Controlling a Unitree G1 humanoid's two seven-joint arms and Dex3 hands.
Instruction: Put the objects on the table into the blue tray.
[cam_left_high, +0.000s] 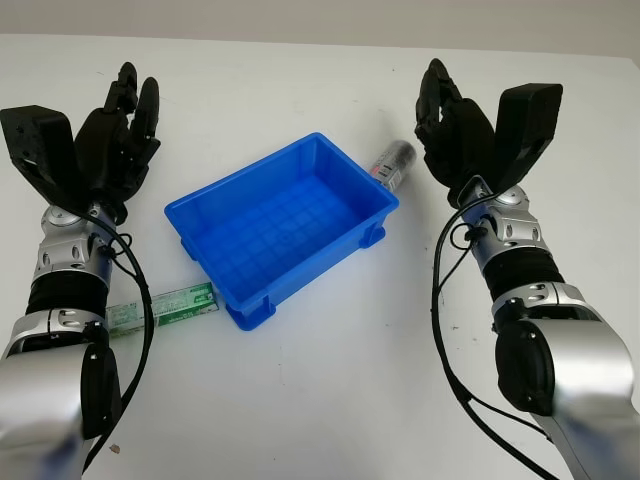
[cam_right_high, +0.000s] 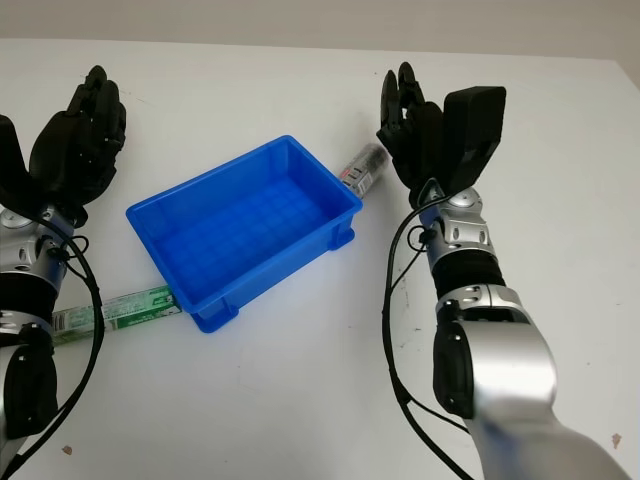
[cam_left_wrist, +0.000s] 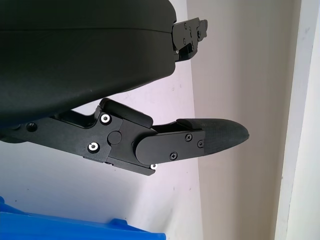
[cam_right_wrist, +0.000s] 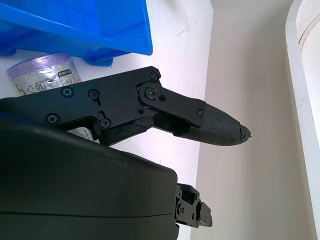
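On a plain white tabletop (cam_left_high: 320, 400) against a pale wall: blue tray (cam_left_high: 280, 225) empty at centre, capped tube (cam_left_high: 392, 163) with unreadable label touching its far right corner, green-printed flat box (cam_left_high: 165, 307) at its near left, left hand (cam_left_high: 115, 140) and right hand (cam_left_high: 455, 135) open, raised either side.

White table (cam_left_high: 330, 400) bears blue tray (cam_left_high: 280, 222), green box (cam_left_high: 165, 307), perhaps a bottle (cam_left_high: 391, 163)

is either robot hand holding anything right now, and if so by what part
Nothing is held. The left robot hand and the right robot hand are both open above the table, either side of the tray.
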